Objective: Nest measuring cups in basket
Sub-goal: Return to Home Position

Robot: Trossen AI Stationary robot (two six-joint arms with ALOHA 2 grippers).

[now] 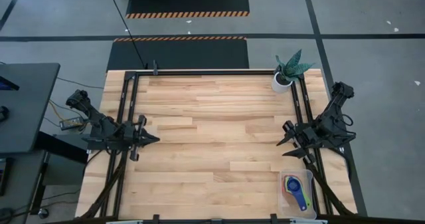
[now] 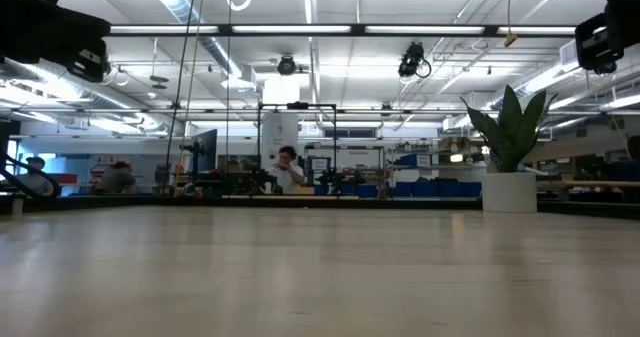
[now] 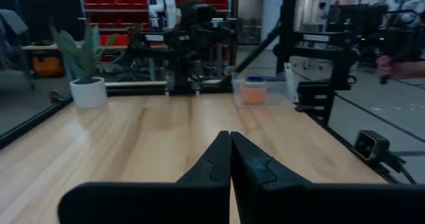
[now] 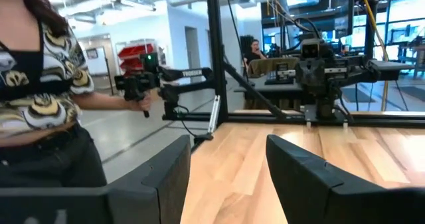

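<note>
The clear plastic basket (image 1: 297,192) rests on its base at the table's near right corner and holds nested measuring cups (image 1: 294,187): blue, yellow, green and a red trace show from above. In the left wrist view the basket (image 3: 261,89) appears far off with an orange cup (image 3: 253,91) inside. My left gripper (image 1: 155,139) hovers shut over the table's left side, fingers pressed together (image 3: 230,159). My right gripper (image 1: 281,141) hovers open over the right side, beyond the basket's far side, with a wide gap (image 4: 229,167) between its fingers. Neither touches anything.
A white pot with a green plant (image 1: 284,78) stands at the far right corner. A black frame (image 1: 199,72) runs along the table's far edge and sides. A person holding a handle (image 4: 46,84) stands beyond the table's near edge. Bare wood (image 1: 212,137) lies between the arms.
</note>
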